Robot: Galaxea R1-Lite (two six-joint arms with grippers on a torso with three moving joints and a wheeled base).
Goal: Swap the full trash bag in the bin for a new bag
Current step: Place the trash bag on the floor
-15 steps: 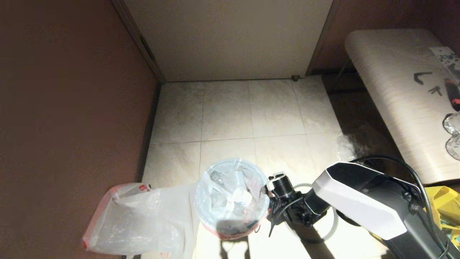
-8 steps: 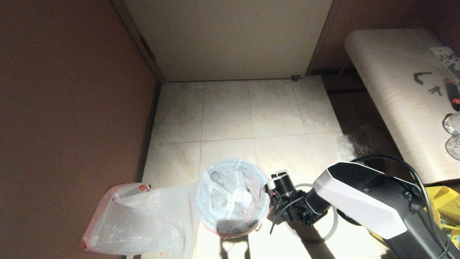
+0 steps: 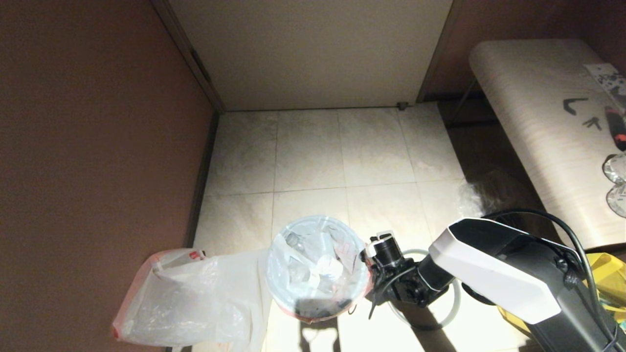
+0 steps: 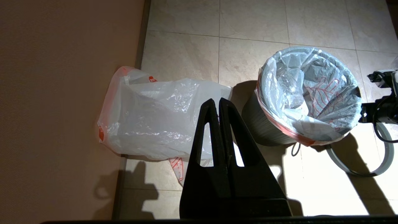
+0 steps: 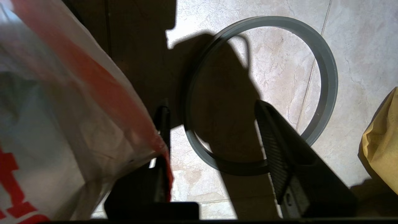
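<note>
Pale tiled floor (image 3: 313,156) in a corner, so you've got walls close by. Your small round grey bin (image 4: 258,124) sits there with the lumpy translucent white full trash bag (image 3: 315,266) inside, pinkish-red edge folded over the rim, clear bottles and red-printed wrappers showing through. No writing you can read. Right gripper (image 5: 214,146) is spread wide right at that edge, nothing pinched. Thin grey hoop (image 5: 323,62) lies on the floor under it. Smooth whitish new bag (image 4: 155,121) lies by the wall, below your left gripper (image 4: 219,104), which is closed and empty.
</note>
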